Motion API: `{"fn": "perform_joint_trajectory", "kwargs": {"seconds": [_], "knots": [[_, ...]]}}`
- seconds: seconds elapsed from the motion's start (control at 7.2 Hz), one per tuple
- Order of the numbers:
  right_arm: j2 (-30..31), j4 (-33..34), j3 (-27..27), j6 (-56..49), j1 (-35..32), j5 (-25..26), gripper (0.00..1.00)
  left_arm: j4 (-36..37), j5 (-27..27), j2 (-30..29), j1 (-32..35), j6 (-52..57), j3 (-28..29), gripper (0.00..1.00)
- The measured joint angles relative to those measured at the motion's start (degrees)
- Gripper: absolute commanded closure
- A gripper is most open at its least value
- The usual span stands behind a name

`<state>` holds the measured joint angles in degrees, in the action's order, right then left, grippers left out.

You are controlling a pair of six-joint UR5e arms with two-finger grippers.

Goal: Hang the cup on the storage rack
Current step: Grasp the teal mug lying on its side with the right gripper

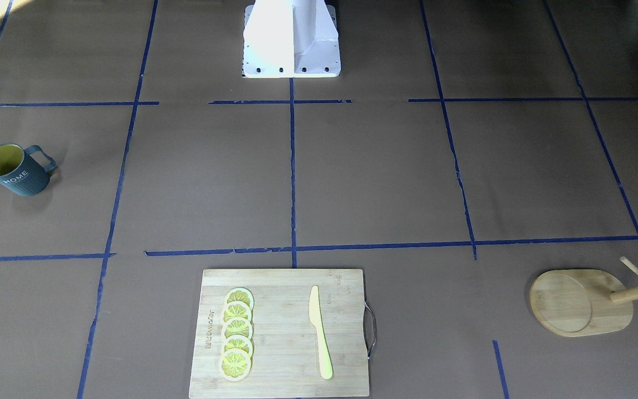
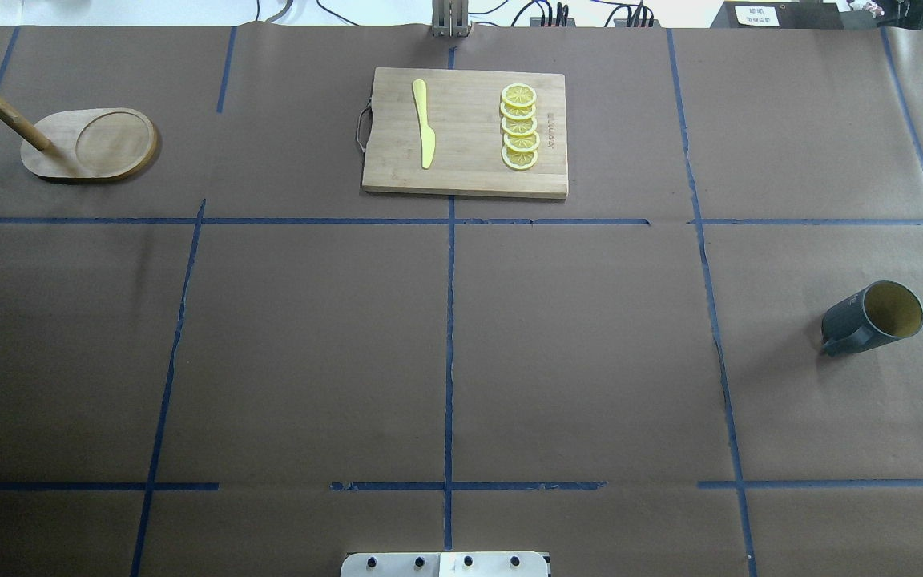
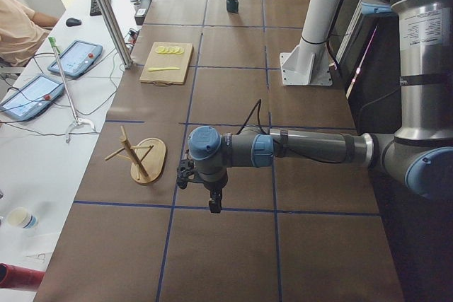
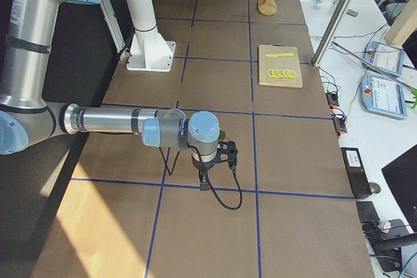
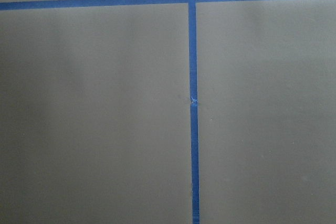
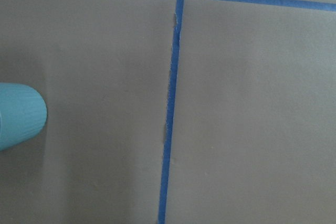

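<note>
Left gripper (image 3: 214,206) pointing down, forearm (image 3: 311,148) level

cup (image 2: 870,319) right, storage rack (image 2: 101,144) far left

Table (image 2: 309,361): brown paper covering, marked with a blue tape grid (image 2: 449,320). Side bench (image 3: 42,157): white, carrying two teach pendants (image 3: 74,58). Aluminium post (image 3: 106,12) at table edge. Sunlight patch (image 4: 91,226) on paper.

A robotics lab, plainly: the work table (image 2: 309,336) is papered brown and squared off with blue tape lines (image 2: 449,320). A white robot pedestal (image 1: 291,39) is bolted at its edge. Teach pendants (image 3: 74,58) lie on the white side bench (image 3: 28,167), where an operator (image 3: 18,30) sits.
</note>
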<state>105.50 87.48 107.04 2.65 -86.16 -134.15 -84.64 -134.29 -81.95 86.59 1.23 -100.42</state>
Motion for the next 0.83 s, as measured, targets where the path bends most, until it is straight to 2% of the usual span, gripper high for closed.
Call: {"fn": "perform_joint_trajectory", "kwargs": {"seconds": [0.28, 0.56, 0.83], "knots": [[0.05, -11.75, 0.93, 18.90, 6.74, -0.67, 0.00, 0.00, -0.01, 0.02, -0.01, 0.00, 0.41, 0.00], [0.12, -22.62, 1.02, 36.42, 14.45, 0.79, 0.00, -0.02, -0.03, 0.09, -0.04, -0.02, 0.58, 0.00], [0.14, -27.42, 0.88, 45.21, 20.15, 4.72, 0.01, -0.06, -0.12, 0.12, -0.09, -0.08, 0.64, 0.00]]}}
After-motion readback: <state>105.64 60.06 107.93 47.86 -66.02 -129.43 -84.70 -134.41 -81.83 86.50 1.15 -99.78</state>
